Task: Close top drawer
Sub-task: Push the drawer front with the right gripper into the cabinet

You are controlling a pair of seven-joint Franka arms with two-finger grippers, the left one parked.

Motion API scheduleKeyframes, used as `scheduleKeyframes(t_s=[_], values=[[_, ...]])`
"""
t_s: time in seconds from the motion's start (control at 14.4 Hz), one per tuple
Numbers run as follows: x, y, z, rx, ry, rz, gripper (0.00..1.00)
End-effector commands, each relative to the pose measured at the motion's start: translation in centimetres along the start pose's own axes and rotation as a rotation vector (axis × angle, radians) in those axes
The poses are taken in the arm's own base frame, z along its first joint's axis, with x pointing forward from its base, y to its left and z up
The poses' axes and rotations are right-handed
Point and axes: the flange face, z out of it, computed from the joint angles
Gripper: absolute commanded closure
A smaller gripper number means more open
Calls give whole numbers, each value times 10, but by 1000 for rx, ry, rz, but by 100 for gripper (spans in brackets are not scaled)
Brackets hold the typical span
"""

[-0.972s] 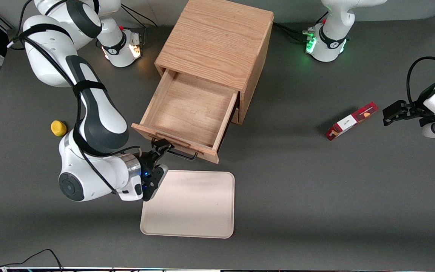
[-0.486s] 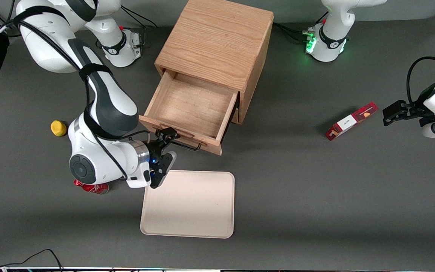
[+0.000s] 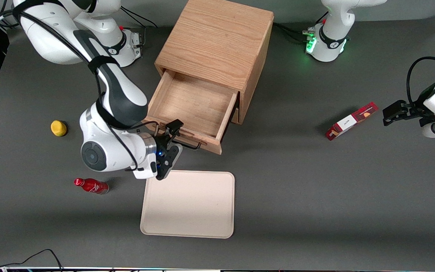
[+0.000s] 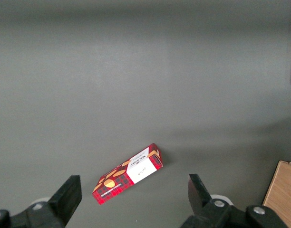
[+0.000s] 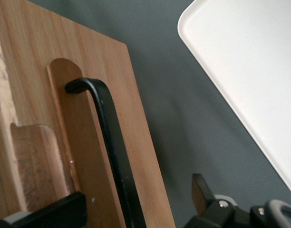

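Top drawer point(image 3: 193, 109) pushed further into cabinet point(image 3: 217, 41) vs 1 s ago; roughly half extension left, frame centre, closing under way

Gripper point(image 3: 175, 140) advanced with it, fingers spread either side of black handle point(image 5: 110, 142), not clamped

Drawer: light oak, shallow, empty; front panel just above tray point(image 3: 189, 204) in frame

pincer point(image 3: 174, 139) at top drawer point(image 3: 191, 109) front

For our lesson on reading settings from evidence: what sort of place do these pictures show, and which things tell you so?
Most likely a robotics lab test bench. Clues: the gripper open at the top drawer handle, a bare grey table, and unrelated props: tray, red bottle, snack box.
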Motion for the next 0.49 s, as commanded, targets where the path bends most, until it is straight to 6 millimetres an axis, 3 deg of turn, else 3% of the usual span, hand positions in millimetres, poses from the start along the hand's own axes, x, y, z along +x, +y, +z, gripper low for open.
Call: scheduleKeyframes(t_s=[0.0, 0.21, 0.42], values=[[-17, -10, 6, -2, -6, 27, 0], [-17, -8, 4, 2, -2, 32, 0], [-11, -4, -13, -7, 29, 22, 0]])
